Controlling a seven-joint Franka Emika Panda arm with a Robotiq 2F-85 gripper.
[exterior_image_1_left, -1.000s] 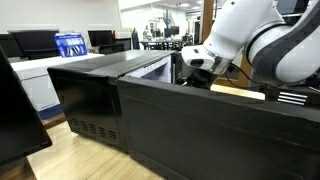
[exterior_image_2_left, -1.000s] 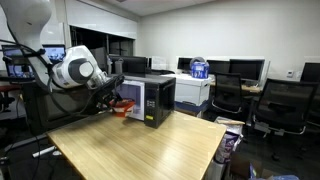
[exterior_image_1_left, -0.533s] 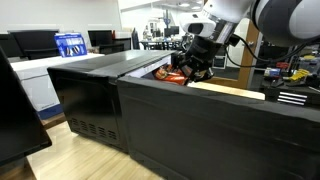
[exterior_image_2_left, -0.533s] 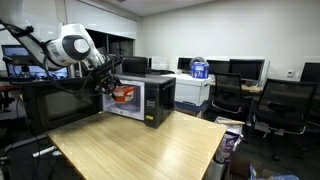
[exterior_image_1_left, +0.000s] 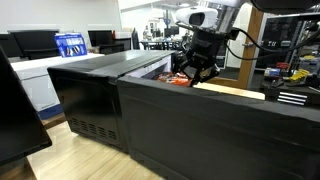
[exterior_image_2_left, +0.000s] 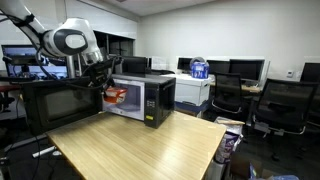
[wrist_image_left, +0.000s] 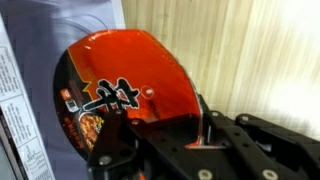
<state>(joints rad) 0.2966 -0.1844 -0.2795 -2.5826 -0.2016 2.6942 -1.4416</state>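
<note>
— Where is the noodle bowl (wrist_image_left: 120, 85) right now?

— Clamped in the gripper (exterior_image_2_left: 107, 91); the jaws are drawn nearly together on its rim, and one of the fingers (wrist_image_left: 225, 135) shows dark at the bottom of the wrist view; the bowl juts out beyond the fingertips.

— And against the microwave (exterior_image_2_left: 158, 95)?

— In an exterior view the bowl (exterior_image_2_left: 117, 96) hangs clear of the table (exterior_image_2_left: 150, 150), at the open front of the microwave; the lit cavity is just beyond it, so the bowl sits between gripper and cavity; whether it has crossed the sill I cannot tell.

— Which way does it point?

— It is round, so it has no real long axis across; its red lid (wrist_image_left: 130, 70) faces the wrist camera, which puts the lid-to-base axis roughly along that camera's line of sight; the wood grain behind it suggests the lid is up and the base toward the table.

— Tilted?

— Slightly, judging by the oval outline; I cannot say more.
</note>
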